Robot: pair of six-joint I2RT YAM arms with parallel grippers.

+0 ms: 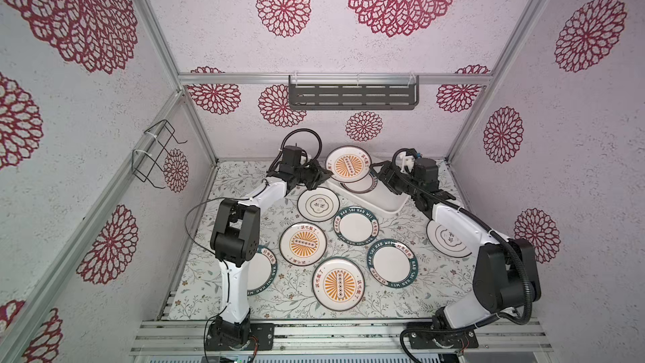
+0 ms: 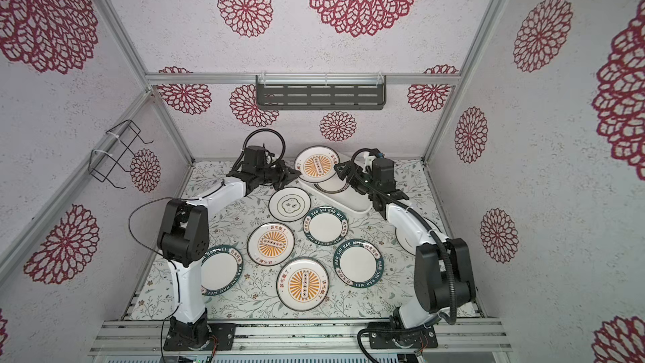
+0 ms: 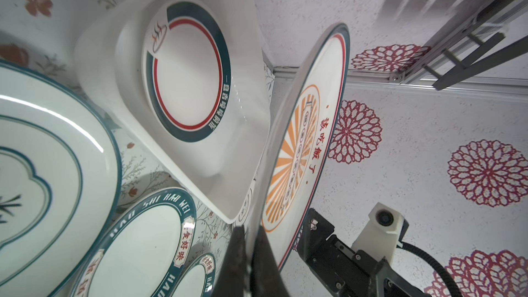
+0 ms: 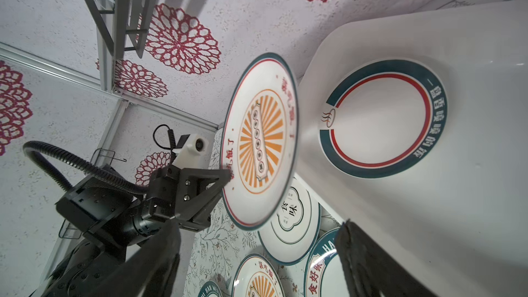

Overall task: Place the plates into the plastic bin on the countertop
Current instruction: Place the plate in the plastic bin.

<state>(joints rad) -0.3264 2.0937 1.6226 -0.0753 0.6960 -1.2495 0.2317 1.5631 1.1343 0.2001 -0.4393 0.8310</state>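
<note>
- Nearest, along the lower edge in both top views, the aluminium rail point(image 1: 349, 335) carries both arm bases
- Lower left: a teal-rimmed plate point(image 1: 262, 272) lies on the countertop point(image 1: 241, 176), half hidden under the left arm
- Centre of the frame, left to right, all flat on the countertop and apart from each other: a sunburst plate point(image 1: 303, 244), a clover plate point(image 1: 318, 204), a second sunburst plate point(image 1: 338, 283), a lettered teal plate point(image 1: 355, 225), a second lettered teal plate point(image 1: 391, 262)
- Upper centre: the left gripper point(image 1: 323, 173) is clamped on the rim of the raised sunburst plate point(image 1: 349, 165) – steeply tilted, over the plastic bin's far-left end; whether its lower edge touches the bin I cannot tell
- Just right of it the plastic bin point(image 1: 384, 204) sits slantwise on the countertop, with a red-ringed plate point(image 3: 185, 72) lying flat inside
- The right gripper point(image 4: 258, 232) hangs beside the bin – jaws spread wide, nothing between them
- Right: a second clover plate point(image 1: 448, 242) lies partly under the right arm
</note>
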